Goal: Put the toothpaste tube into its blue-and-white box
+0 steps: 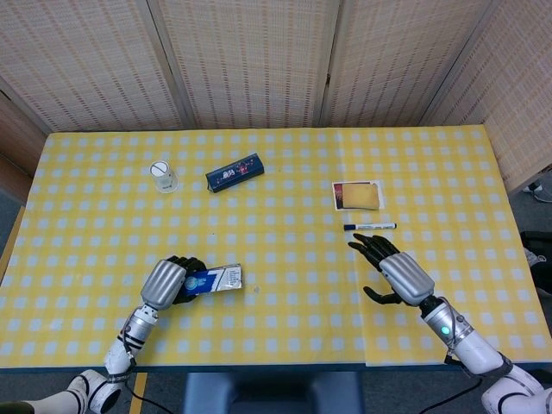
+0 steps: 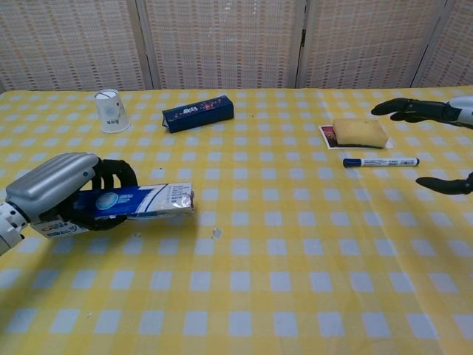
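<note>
Partly hidden by the left hand (image 2: 55, 188), whose fingers grip it, the long blue-and-white cardboard box (image 2: 137, 201) lies level; right hand (image 1: 398, 272) fingers spread, empty.

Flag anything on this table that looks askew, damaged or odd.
The small cup at the far left stands upside down. The blue-and-white box, held by the left hand, looks ragged at its open end. Nothing is spilled.

Head view looks steeply down over the whole worktop (image 1: 285, 172); chest view looks low across it, closer; both share its surface.
</note>
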### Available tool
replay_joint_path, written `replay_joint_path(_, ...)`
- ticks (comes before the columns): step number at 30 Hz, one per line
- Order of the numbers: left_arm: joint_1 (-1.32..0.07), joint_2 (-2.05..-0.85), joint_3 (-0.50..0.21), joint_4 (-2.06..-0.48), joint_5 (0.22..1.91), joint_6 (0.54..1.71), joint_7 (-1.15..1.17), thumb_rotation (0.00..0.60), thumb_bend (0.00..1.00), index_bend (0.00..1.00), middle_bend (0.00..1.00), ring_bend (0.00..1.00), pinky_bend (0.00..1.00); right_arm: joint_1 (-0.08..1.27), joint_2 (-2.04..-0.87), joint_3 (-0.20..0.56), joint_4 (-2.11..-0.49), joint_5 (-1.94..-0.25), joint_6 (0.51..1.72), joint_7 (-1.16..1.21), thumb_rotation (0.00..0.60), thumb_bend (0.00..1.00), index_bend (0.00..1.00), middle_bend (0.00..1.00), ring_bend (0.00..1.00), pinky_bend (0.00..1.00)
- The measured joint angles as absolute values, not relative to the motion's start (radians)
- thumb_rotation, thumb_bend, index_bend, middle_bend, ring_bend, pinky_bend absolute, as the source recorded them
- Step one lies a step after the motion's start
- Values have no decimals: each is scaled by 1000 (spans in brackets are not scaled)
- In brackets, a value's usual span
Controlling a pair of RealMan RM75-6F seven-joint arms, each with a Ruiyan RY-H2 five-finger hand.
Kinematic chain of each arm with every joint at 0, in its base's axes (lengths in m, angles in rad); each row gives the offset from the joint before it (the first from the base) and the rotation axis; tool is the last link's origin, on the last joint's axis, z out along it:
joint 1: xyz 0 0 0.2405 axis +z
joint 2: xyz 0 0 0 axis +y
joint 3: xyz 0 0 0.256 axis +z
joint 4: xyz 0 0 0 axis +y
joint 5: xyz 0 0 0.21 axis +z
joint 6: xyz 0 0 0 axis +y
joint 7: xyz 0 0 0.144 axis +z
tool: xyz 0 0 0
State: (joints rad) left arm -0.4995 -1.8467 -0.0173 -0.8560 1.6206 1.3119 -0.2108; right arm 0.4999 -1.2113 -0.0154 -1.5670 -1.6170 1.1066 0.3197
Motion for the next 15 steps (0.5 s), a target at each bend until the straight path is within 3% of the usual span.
replay_joint_path(2, -505, -1863, -3, -824, 1629, 1303, -220, 600, 324, 452, 588, 442, 395, 501, -1209, -13, -1577, -1615, 1107, 316, 600, 408, 0, 0, 0, 0)
replay_joint_path(7, -515, -1865, 11, -819, 1630, 1266, -225, 600, 259, 77, 137, 45, 60, 504, -1204, -9, -1584, -1607, 1103, 320, 600, 407, 0, 0, 0, 0)
replay_joint_path(10, -522, -1841, 9, -860, 1622, 1245, -207, 600, 255, 2, 13, 0, 0, 505, -1197, -11, -1590, -1601, 1094, 330, 600, 408, 0, 0, 0, 0)
replay_joint_path(15, -528, -1787, 3, -969, 1611, 1232, -183, 600, 203, 0, 0, 0, 0, 505, -1175, -12, -1613, -1599, 1093, 323, 600, 408, 0, 0, 0, 0)
